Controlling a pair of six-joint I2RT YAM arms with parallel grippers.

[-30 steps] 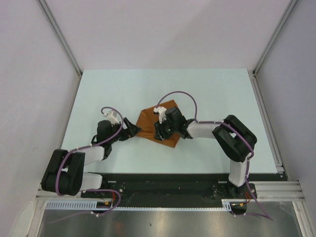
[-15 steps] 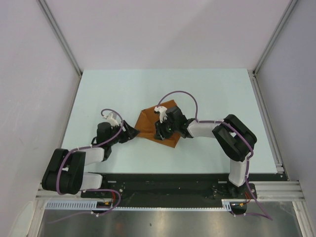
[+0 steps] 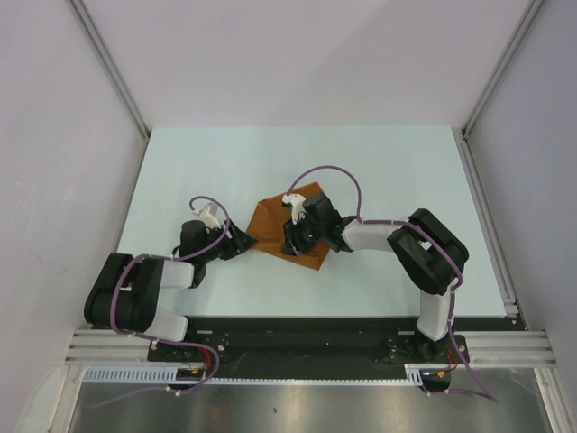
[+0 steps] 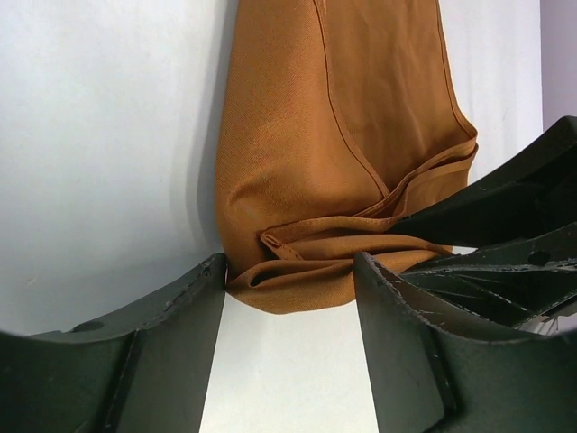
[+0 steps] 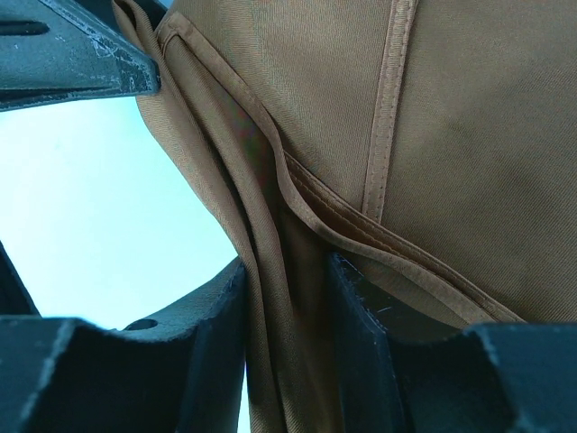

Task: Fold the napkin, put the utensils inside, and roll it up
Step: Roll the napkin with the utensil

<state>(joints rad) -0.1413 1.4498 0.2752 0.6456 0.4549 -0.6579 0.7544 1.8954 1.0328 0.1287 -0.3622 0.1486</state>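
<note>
Your left gripper (image 4: 288, 271) straddles the napkin (image 4: 306, 135) at its left corner; whether it grips, you cannot tell. Just right of it, your right gripper (image 5: 284, 271) stands part open around a fold.

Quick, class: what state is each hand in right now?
Left hand: straddling the napkin corner, grip cannot be told.
Right hand: part open, straddling the napkin.

Plain rust-orange napkin (image 3: 270, 222), pale mint table (image 3: 406, 162), purple cables (image 3: 334, 169)
</note>
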